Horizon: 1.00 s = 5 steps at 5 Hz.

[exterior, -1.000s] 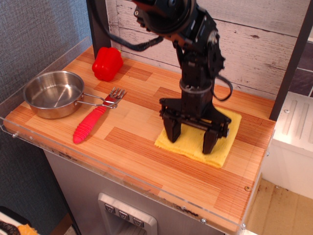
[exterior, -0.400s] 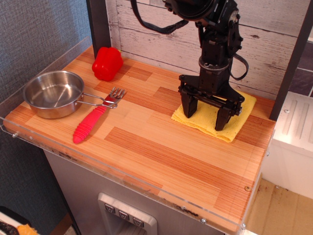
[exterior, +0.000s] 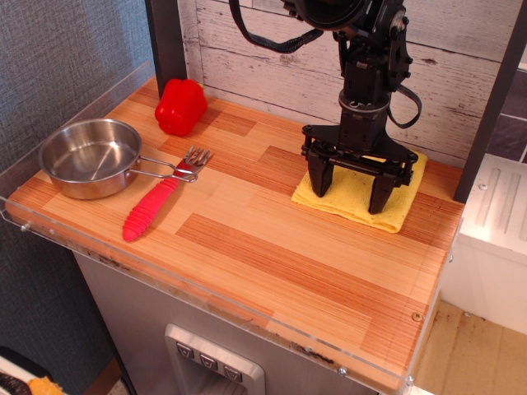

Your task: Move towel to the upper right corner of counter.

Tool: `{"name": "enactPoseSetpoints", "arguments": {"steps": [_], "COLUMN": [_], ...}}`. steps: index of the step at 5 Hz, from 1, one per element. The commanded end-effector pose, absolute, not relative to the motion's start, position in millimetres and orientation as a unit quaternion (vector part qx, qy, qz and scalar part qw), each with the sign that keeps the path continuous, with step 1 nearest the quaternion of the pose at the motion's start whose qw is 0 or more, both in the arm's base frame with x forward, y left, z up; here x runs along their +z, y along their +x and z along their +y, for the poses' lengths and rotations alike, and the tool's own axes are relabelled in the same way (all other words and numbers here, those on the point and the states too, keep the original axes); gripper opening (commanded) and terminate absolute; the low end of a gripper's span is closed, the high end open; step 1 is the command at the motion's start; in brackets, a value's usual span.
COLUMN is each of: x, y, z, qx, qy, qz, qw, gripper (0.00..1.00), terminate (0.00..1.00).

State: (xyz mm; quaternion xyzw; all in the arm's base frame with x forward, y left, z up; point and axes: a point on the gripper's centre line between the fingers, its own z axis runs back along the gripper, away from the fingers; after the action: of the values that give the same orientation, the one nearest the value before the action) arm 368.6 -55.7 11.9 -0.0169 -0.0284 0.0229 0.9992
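Note:
The yellow towel (exterior: 403, 211) lies flat on the wooden counter (exterior: 272, 255), at the back right near the white plank wall. My black gripper (exterior: 351, 188) stands upright over it, pointing straight down. Its two fingers (exterior: 319, 178) are spread wide and their tips rest on or just above the cloth. They do not pinch any part of it. The arm hides the towel's far middle part.
A steel pan (exterior: 90, 156) sits at the left, with a red-handled fork (exterior: 160, 202) beside it. A red pepper (exterior: 179, 105) stands at the back left. A dark post (exterior: 494, 99) rises just past the right edge. A clear acrylic rim (exterior: 206, 300) edges the counter.
The gripper and the towel have moved together toward the back right, from the counter's mid-right to near the back wall. In the last 0.4 s they shifted only slightly.

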Motion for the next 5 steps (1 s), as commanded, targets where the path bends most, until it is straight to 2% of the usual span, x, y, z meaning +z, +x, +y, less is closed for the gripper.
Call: {"name": "enactPoseSetpoints", "arguments": {"steps": [1,2,3,4,5], "x": [76,102,118,135,146], "y": [390,389,380,353,314], "z": [-69,-68,-63,-45,-15], "qx": [0.014,-0.004,-0.026,-0.036,-0.009], "qy": [-0.051,-0.045,-0.039,-0.023,-0.007], "qz": [-0.086,-0.111,-0.116,-0.102,-0.083], "qw": [0.995,0.993,0.992,0.994,0.996], "gripper": [1.00,1.00,1.00,1.00,1.00], "terminate": [0.00,0.00,0.00,0.00,0.00]}}
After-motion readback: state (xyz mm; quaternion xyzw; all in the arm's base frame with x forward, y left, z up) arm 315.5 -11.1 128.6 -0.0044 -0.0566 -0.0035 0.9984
